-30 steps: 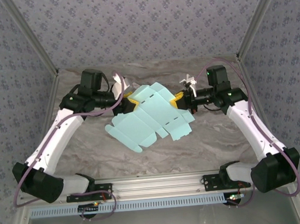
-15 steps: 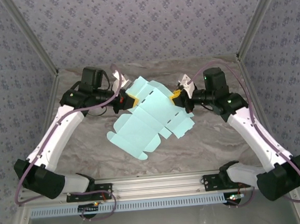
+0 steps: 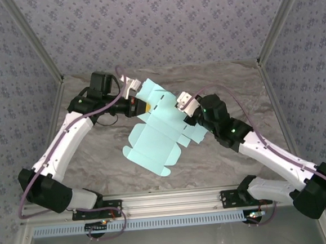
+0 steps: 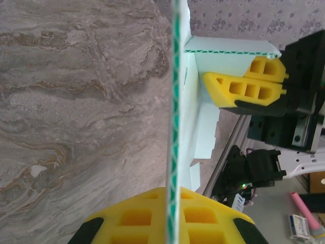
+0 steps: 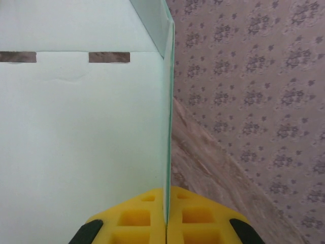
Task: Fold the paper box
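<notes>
Top external view: the left gripper (image 3: pixel 146 107) has just clamped the paper box (image 3: pixel 155 131) at its left edge. The right gripper (image 5: pixel 166 197), closed on the opposite edge, has swung inward. With the sheet held tilted above the desk's (image 3: pixel 212 169) centre, creasing can likely begin.

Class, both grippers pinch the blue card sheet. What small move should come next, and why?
Probably swing the right gripper toward the left gripper, bending the paper box along its slitted fold line: both are shut on opposite sides, and the sheet is mostly unfolded.
</notes>
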{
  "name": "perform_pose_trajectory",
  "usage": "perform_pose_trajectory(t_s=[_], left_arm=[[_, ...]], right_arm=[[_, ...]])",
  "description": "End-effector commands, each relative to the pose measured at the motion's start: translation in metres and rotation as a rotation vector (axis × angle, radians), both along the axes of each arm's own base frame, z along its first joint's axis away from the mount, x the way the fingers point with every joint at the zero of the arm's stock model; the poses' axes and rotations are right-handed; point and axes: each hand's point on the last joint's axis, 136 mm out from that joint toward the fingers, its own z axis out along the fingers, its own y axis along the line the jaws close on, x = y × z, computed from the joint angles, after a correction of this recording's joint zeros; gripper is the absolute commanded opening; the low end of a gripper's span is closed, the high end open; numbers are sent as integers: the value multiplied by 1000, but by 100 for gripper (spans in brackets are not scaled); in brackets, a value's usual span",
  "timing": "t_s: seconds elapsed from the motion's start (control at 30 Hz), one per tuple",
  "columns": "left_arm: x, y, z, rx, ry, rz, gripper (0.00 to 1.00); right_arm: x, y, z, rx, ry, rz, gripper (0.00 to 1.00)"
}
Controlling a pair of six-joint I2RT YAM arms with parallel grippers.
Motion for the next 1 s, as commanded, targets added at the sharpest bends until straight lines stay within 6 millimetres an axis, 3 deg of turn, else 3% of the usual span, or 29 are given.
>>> perform_pose_trajectory(t_s=[0.0,0.27,0.6,0.73,0.97], left_arm=[[13,-9,25,-106,-31,9,0],[17,-11,19,-110,-8,16,0],[26,5,-6,-30,-17,77,0],[28,10,-17,10,-19,99,13],[30,23,-34,51,-3,147,36]], right_arm=[[4,-4,-14,-100,-63,-73,0],[4,0,-32,-120,-60,-74,0],[-15,3,-39,37,244,140,0],[-27,3,-38,129,430,252,0],[-36,7,-54,186,688,341,0]])
